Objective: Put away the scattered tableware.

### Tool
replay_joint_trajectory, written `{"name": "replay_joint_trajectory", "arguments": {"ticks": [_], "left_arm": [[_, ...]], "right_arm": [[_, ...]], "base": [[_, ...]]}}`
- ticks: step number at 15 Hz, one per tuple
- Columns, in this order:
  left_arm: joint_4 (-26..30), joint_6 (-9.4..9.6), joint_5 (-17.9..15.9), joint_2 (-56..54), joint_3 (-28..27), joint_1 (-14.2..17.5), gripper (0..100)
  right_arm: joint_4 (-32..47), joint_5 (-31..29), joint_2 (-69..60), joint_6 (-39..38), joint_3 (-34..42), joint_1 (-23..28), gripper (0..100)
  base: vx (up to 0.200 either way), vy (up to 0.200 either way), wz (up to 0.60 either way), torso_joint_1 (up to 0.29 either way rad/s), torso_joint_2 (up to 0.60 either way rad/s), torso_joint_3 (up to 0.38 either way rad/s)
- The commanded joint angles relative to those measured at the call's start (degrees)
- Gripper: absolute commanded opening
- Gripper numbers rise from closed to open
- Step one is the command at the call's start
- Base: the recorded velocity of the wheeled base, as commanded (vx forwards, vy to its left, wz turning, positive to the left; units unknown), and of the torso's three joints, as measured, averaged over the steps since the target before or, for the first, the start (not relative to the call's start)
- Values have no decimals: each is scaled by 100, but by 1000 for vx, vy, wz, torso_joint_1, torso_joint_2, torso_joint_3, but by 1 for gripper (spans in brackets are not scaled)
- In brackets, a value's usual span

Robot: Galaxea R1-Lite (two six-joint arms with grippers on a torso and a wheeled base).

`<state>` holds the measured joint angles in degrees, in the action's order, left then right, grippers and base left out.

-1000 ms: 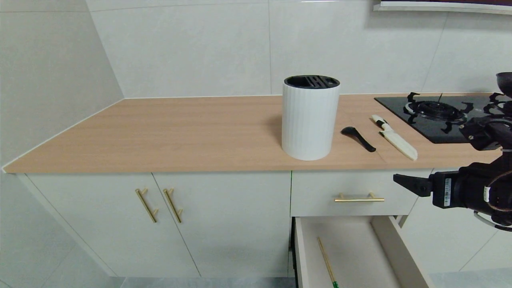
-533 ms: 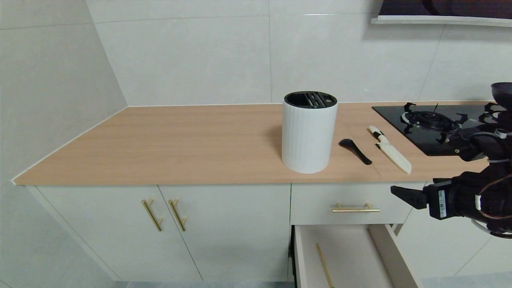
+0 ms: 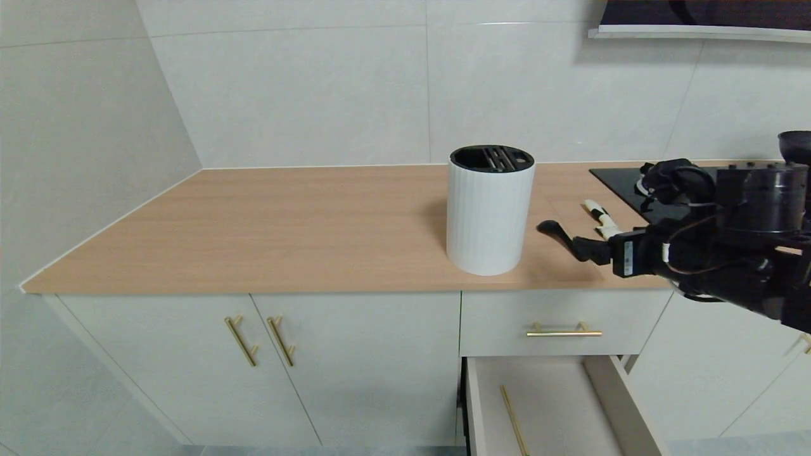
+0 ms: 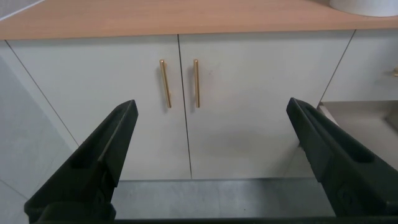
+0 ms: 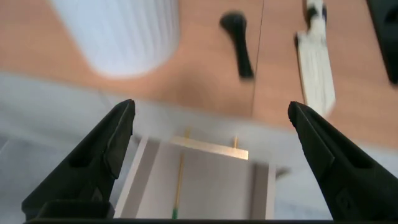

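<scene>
Black spoon [image 3: 551, 228] and white knife [image 3: 597, 210] lie flat on counter [image 3: 317, 221].

Right arm [image 3: 716, 253] hid most of the knife [image 3: 599, 215] (blade end); chopstick [image 3: 512, 419] was cut off by the bottom edge.

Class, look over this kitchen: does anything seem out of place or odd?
A black spoon and a white knife lie loose on the countertop beside the white holder. Below, a drawer stands open with a thin stick inside.
</scene>
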<state>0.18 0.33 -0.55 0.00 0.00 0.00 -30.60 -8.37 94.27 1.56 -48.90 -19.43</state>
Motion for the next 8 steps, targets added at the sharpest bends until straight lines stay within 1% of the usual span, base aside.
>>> {"name": "replay_joint_trajectory", "arguments": {"ticks": [1, 2, 3, 5, 6, 8], "left_arm": [[-1, 2, 2, 0, 0, 0, 100], [-1, 2, 2, 0, 0, 0, 100], [-1, 2, 2, 0, 0, 0, 100], [-1, 2, 2, 0, 0, 0, 100], [-1, 2, 2, 0, 0, 0, 100], [-1, 2, 2, 0, 0, 0, 100]], "right_arm": [[-16, 11, 874, 152, -700, 27, 100], [-8, 73, 1085, 178, -964, 89, 100], [-8, 310, 1428, 248, -1210, 256, 100], [-95, 433, 1964, 380, -1298, 370, 100], [-166, 442, 2104, 424, -1386, 484, 100], [-210, 732, 2438, 406, -1649, 818, 100]], "base": [[0, 0, 0, 0, 0, 0], [0, 0, 0, 0, 0, 0], [0, 0, 0, 0, 0, 0], [0, 0, 0, 0, 0, 0], [0, 0, 0, 0, 0, 0], [0, 0, 0, 0, 0, 0]]}}
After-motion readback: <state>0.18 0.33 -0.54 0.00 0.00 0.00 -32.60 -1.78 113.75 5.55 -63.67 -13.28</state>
